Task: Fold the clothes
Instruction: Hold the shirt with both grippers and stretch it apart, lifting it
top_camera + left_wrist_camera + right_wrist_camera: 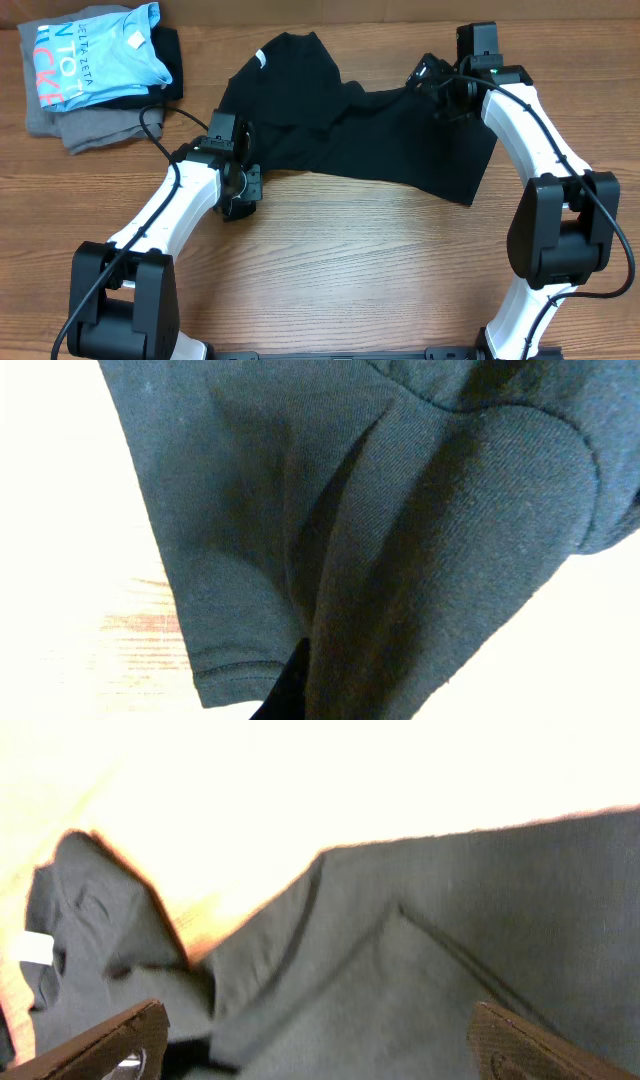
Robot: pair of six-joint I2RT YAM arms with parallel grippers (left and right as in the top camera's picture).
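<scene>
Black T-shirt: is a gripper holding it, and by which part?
The left gripper is shut on the black T-shirt at its hemmed left edge; the right gripper is open, holding nothing.

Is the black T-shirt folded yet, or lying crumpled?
Not folded: the black T-shirt lies rumpled and loosely spread across the table, white neck label exposed.

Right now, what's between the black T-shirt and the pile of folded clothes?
Only bare table lies between the black T-shirt and the folded pile, with a black cable looping nearby; the overhead view shows it.
</scene>
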